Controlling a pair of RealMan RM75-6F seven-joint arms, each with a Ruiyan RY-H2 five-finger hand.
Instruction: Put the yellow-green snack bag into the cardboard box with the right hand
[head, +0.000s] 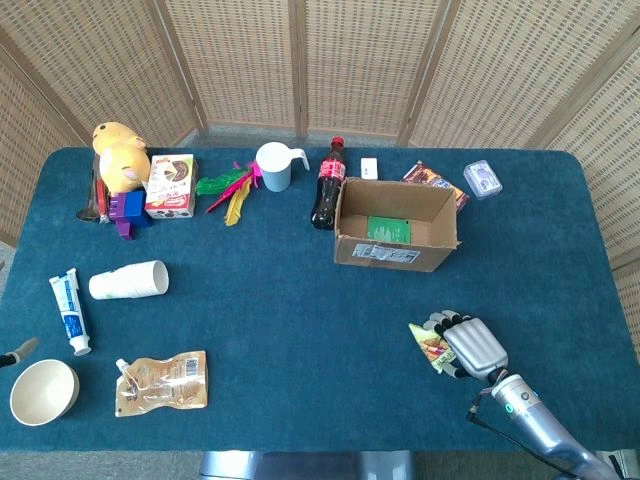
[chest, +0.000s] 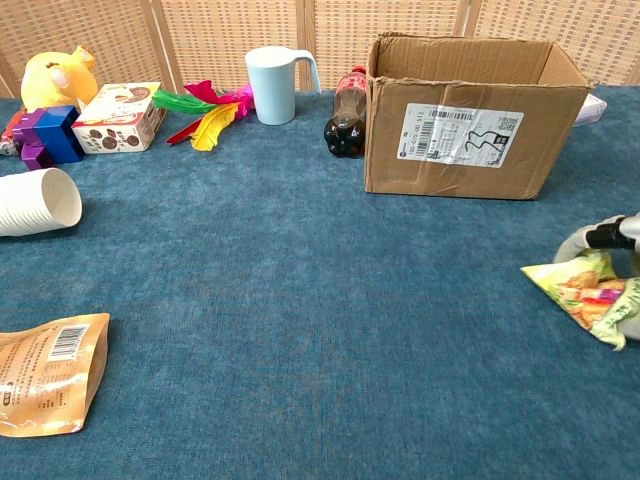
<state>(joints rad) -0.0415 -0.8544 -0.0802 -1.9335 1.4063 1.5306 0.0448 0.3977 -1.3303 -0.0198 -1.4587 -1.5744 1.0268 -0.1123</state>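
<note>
The yellow-green snack bag (head: 428, 343) (chest: 580, 295) lies on the blue table, in front of the cardboard box and to its right. My right hand (head: 466, 346) is on top of the bag. Its fingers (chest: 592, 238) curl down over the bag's far edge and grip it, and the bag looks bunched and tilted up. The open cardboard box (head: 396, 226) (chest: 468, 115) stands upright further back with a green item inside. At the table's left edge only a grey fingertip (head: 24, 349) of what looks like my left hand shows.
A cola bottle (head: 327, 184) lies against the box's left side. Behind the box lie a brown packet (head: 434, 180) and a clear case (head: 482, 179). On the left are stacked paper cups (head: 128, 280), a toothpaste tube (head: 69, 310), a bowl (head: 42, 391) and a tan pouch (head: 163, 380).
</note>
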